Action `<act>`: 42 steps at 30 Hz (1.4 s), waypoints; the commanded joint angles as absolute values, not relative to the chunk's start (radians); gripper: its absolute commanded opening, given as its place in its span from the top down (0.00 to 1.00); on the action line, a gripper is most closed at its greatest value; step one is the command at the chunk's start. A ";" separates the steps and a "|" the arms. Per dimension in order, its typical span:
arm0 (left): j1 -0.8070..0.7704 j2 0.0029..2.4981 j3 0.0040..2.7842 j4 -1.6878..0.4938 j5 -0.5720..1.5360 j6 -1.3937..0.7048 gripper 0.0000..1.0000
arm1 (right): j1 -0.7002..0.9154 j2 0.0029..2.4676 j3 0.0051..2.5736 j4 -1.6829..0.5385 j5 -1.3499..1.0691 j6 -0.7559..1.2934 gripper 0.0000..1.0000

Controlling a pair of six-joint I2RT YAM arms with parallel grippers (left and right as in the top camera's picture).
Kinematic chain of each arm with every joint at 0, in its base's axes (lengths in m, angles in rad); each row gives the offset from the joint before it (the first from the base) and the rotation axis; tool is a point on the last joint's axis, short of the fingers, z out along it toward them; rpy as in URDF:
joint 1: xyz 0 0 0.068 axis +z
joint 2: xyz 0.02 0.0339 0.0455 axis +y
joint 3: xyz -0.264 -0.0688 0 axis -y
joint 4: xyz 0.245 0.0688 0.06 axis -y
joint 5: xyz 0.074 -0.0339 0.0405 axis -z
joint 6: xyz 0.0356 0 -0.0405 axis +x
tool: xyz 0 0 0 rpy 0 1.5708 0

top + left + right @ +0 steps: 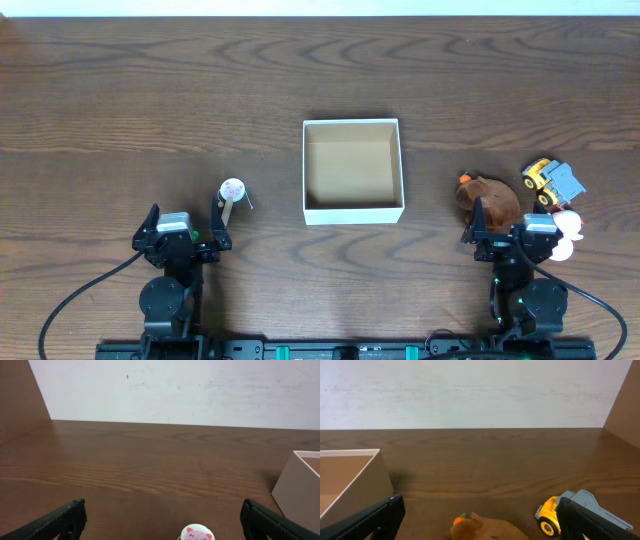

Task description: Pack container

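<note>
One container (pixel 353 213) sits open in the middle of the table (pixel 150 90), and both pincers hang released, holding nothing: left pincer (pixel 185 216) near-left, right pincer (pixel 513 222) near-right. Five toys are out: one round pink-faced toy (pixel 232 188) just ahead of the left pincer, a green one partly hidden under that pincer, and three on the right, a brown plush (pixel 492 198) at the right pincer's mouth, a yellow truck (pixel 549 180) right of it, and a white-and-pink toy (pixel 567 236) beside the arm. Only the overhead catches that last one; the right wrist view shows just plush and truck.
</note>
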State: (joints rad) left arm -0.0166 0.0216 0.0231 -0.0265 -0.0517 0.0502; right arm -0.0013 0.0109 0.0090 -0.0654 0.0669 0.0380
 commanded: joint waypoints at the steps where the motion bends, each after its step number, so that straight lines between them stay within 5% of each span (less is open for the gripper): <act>1: -0.012 0.024 0.004 -0.067 -0.060 0.059 0.02 | -0.008 0.010 0.006 -0.068 0.072 0.038 0.01; 15: -0.012 0.024 0.031 -0.074 -0.060 -0.056 0.02 | -0.008 0.114 0.027 -0.084 -0.002 0.253 0.01; 25: -0.012 0.258 0.345 -0.271 -0.068 -0.073 0.02 | -0.059 0.476 0.336 -0.210 -0.010 0.271 0.01; 42: -0.011 0.943 0.978 -0.860 -0.063 -0.163 0.02 | -0.356 1.404 1.400 -1.134 -0.181 -0.215 0.01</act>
State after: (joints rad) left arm -0.0166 0.8982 0.9127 -0.8284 -0.0589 -0.1398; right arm -0.3172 1.2964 1.2842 -1.0622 -0.1555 -0.0280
